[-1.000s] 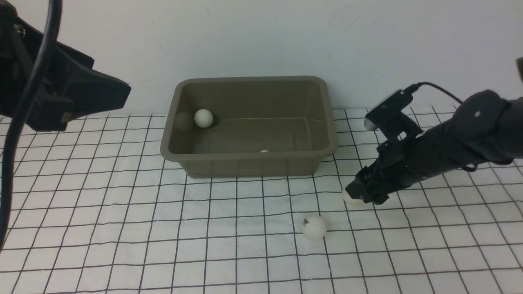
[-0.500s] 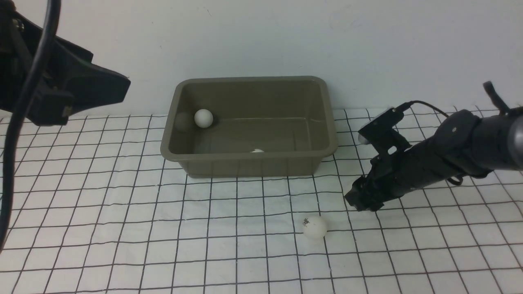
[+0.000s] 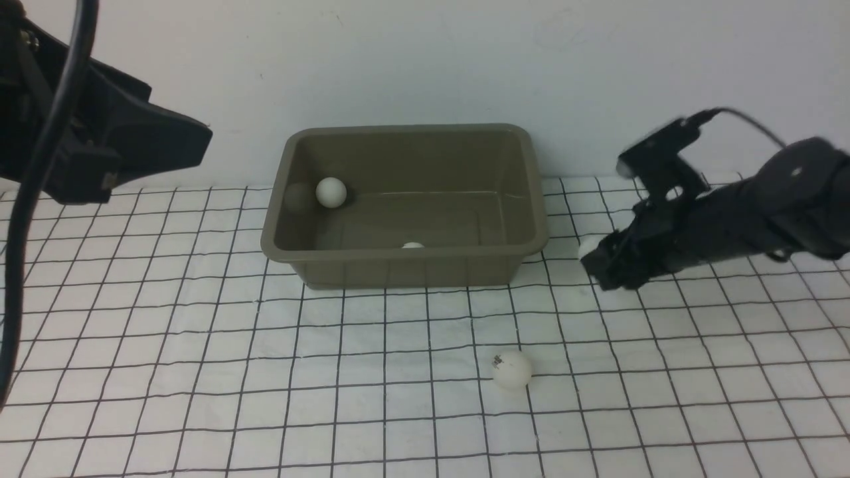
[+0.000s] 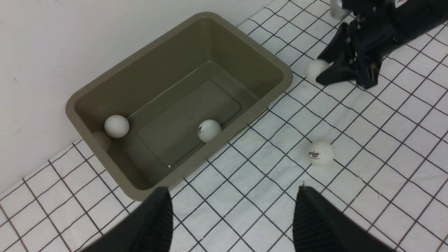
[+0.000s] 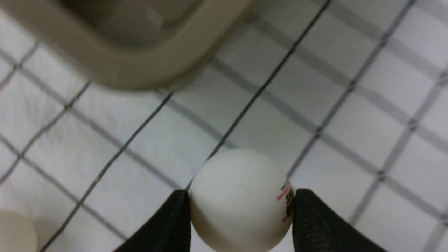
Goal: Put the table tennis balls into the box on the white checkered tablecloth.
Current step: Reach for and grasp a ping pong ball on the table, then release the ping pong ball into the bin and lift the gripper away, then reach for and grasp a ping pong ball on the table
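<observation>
Soft even light, some motion blur

- Box (image 3: 405, 269) top open; far ball (image 3: 331, 192) in its far-left corner, near ball (image 3: 412, 245) at its front wall.
- Wall (image 3: 425, 60) close behind box.
- Right of box: right gripper (image 3: 593, 260) pinching gripped ball (image 3: 586, 246), near rim.
- Front of box: open cloth (image 3: 199, 365), one loose ball (image 3: 511, 369).

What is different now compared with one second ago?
The right end effector closed on a ball from the cloth and lifted it toward the box. The near ball inside rolled slightly left. The far ball inside and the loose ball stayed.
</observation>
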### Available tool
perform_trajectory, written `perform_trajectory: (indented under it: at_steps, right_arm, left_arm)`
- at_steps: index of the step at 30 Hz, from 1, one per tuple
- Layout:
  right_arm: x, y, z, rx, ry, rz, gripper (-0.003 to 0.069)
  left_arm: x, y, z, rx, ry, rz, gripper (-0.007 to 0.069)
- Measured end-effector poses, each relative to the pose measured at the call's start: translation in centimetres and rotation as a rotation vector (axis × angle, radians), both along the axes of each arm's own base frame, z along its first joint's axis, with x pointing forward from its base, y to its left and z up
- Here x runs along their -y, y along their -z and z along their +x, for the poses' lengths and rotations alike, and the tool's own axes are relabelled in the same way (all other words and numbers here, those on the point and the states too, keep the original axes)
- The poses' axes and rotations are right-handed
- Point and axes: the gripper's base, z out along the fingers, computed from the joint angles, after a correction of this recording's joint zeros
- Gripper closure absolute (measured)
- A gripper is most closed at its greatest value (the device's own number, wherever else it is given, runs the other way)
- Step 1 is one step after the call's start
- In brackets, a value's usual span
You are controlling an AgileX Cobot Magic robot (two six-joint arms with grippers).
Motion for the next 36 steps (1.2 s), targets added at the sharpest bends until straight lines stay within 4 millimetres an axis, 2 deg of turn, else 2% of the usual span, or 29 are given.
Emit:
perform_trajectory:
  at_steps: [3,5,6,10,12,15,17,19,22,24,27,30,32,36]
  right_arm:
    - [0.0,-3.1,0.2,0.08,-0.003,0.034,0.0318]
    - [-0.5,-4.0,0.4,0.093,-0.028,0.052,0.0318]
    - [-1.7,-5.3,0.7,0.112,-0.076,0.089,0.0318]
    - [-4.7,-6.3,2.1,0.121,-0.183,0.175,0.0318]
    - [-5.8,-6.1,3.0,0.118,-0.213,0.201,0.0318]
    - [-7.3,-4.8,4.8,0.089,-0.259,0.229,0.0318]
    - [-8.1,-2.7,6.1,0.031,-0.298,0.24,0.0318]
    - [-8.3,-1.9,6.4,0.009,-0.312,0.243,0.0317]
    - [-8.4,-1.7,6.5,0.0,-0.324,0.242,0.025]
    - [-8.1,-2.5,6.4,0.017,-0.329,0.239,0.0182]
    - [-6.7,-4.6,5.9,0.039,-0.342,0.21,0.0148]
    - [-3.6,-8.5,4.6,0.059,-0.338,0.169,0.0148]
    - [-1.7,-11.5,2.8,0.065,-0.34,0.151,0.0155]
    - [0.8,-15.5,-0.4,0.044,-0.321,0.125,0.0165]
  left_arm:
    - [0.0,0.0,0.0,0.0,0.0,-0.001,0.0209]
    - [0.0,0.0,0.0,0.0,0.0,-0.001,0.0209]
    - [0.0,0.0,0.0,0.0,0.0,-0.001,0.0209]
    - [0.0,0.0,0.0,0.0,0.0,-0.001,0.0209]
    - [0.0,0.0,0.0,0.0,0.0,-0.001,0.0209]
    - [0.0,0.0,0.0,0.0,0.0,-0.001,0.0209]
    - [0.0,0.0,0.0,0.0,0.0,-0.001,0.0209]
    - [0.0,0.0,0.0,0.0,0.0,-0.001,0.0209]
    - [0.0,0.0,0.0,0.0,0.0,-0.001,0.0209]
    - [0.0,0.0,0.0,0.0,0.0,-0.001,0.0209]
    - [0.0,0.0,0.0,-0.001,0.001,-0.001,0.0209]
    - [0.0,0.0,0.0,-0.002,0.002,0.0,0.0209]
    - [0.0,0.0,0.0,-0.002,0.002,0.0,0.0209]
    - [0.0,0.0,0.0,-0.002,0.002,0.0,0.0209]
